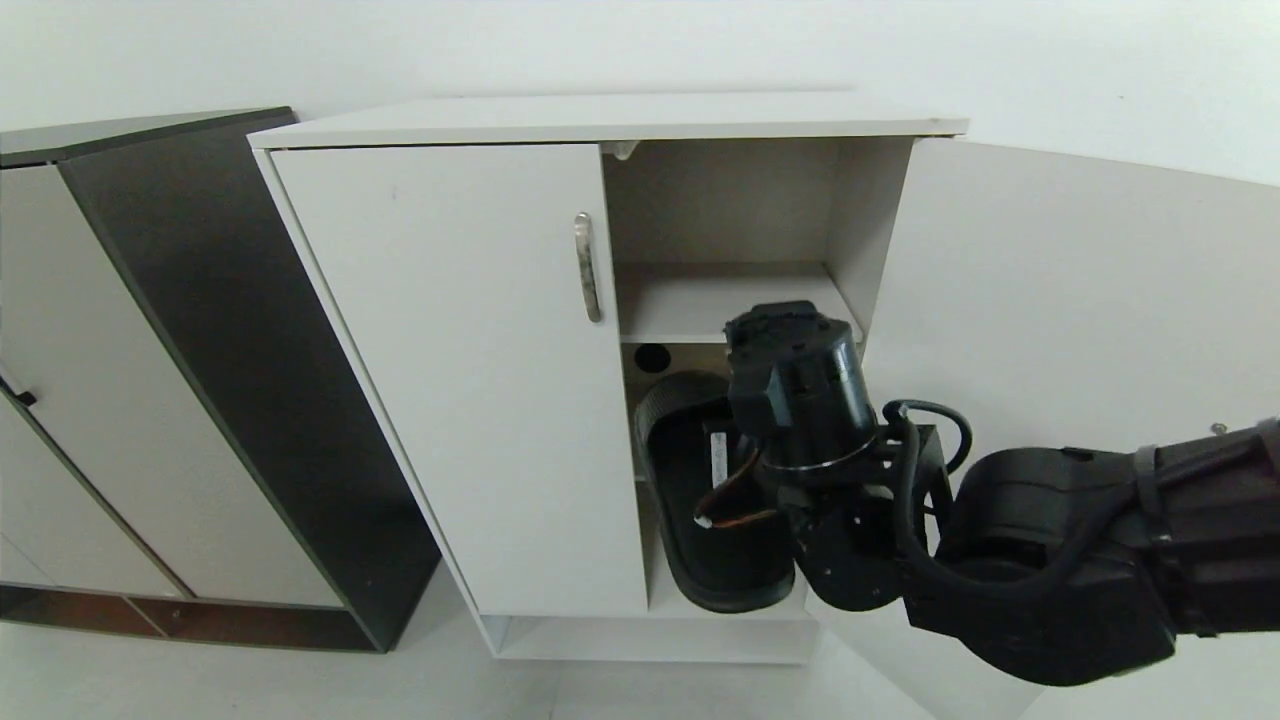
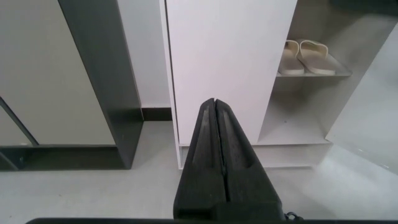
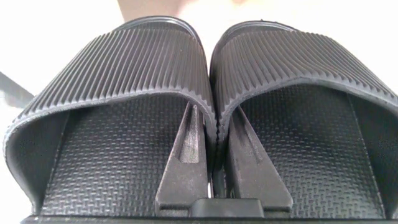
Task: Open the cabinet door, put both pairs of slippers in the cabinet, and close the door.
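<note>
Right gripper fingers clamped on inner sides of black slippers, pair held at open right half of white cabinet, white tag on one, print unreadable, cream slippers on cabinet shelf, left gripper fingers together

- The right arm covers much of the black slippers in the head view, and only one long side shows.
- In the right wrist view, their heels run off the lower edge.
- The open door is cut off at the right edge.
- The grey cabinet is cut off at the left edge.
</note>
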You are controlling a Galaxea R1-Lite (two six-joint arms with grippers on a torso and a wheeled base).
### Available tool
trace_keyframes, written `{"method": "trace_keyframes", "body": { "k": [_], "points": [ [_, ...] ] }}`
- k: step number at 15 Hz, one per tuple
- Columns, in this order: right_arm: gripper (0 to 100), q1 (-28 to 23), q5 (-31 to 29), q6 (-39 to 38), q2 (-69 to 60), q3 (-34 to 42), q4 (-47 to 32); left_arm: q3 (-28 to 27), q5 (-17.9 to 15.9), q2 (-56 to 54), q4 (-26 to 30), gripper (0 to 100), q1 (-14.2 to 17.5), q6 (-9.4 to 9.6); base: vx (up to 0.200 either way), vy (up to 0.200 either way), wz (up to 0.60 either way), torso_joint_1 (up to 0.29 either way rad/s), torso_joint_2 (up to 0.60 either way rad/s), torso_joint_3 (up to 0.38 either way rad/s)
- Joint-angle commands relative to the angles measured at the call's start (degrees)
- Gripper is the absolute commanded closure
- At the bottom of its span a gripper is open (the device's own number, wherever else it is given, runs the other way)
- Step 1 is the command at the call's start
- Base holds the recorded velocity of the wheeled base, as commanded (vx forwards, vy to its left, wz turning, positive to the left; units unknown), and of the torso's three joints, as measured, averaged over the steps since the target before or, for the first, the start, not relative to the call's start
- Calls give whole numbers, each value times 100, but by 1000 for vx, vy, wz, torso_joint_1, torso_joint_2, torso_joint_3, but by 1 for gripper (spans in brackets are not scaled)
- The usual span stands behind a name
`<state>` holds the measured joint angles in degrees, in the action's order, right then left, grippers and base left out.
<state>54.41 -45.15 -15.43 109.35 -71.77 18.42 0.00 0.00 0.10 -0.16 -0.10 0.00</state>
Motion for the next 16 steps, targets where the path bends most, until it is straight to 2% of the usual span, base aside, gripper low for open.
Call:
{"method": "trace_keyframes", "body": {
  "k": [1,9,16],
  "points": [
    [100,-44,-160,14,113,-479,-93,0,0,-1,-2,100,1,0,0,0,0,0,0,0],
    [100,-211,-196,137,192,-540,-58,0,-9,-1,-2,100,1,0,0,0,0,0,0,0],
    [100,-264,-196,181,201,-628,-49,0,0,-1,-2,100,1,0,200,0,0,0,2,3]
  ]
}}
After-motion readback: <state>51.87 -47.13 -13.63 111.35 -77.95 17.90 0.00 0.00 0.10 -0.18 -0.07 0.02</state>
